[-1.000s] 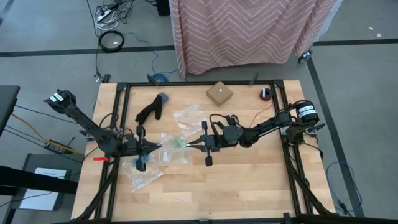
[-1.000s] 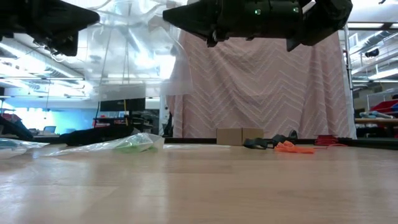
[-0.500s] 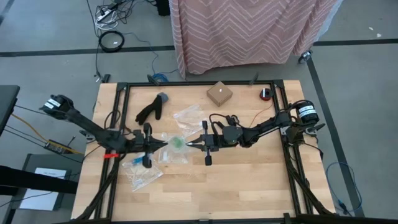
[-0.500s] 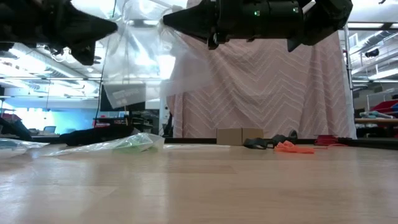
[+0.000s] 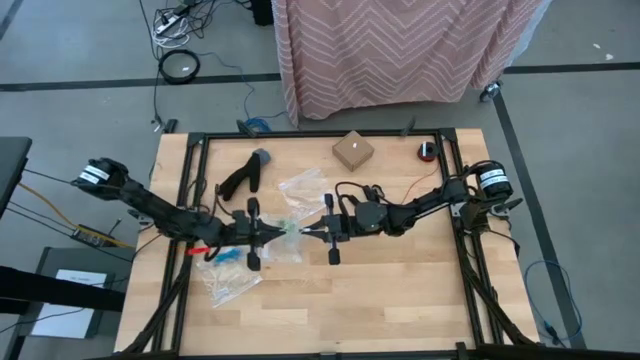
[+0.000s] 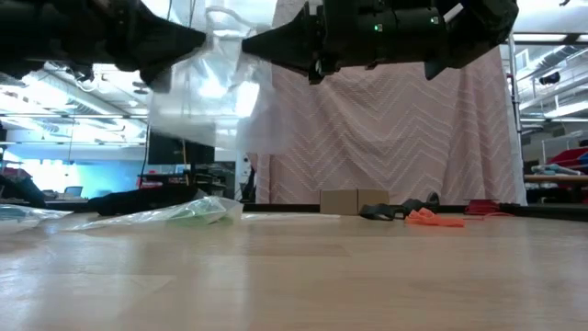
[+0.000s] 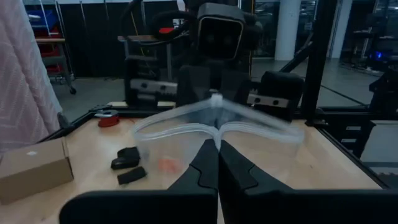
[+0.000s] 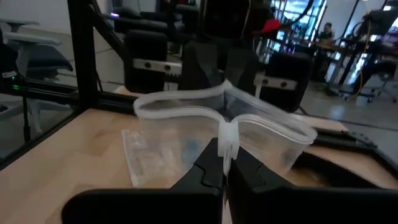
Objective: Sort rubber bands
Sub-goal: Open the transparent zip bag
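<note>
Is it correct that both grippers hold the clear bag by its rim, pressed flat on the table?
Not quite. Both grippers, left and right, do pinch the rim of the clear bag, but it is lifted in the air, not pressed on the table. The low view shows it hanging well above the wood.

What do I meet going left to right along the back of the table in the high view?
Black glove → cardboard box → red item, too small to identify.
</note>
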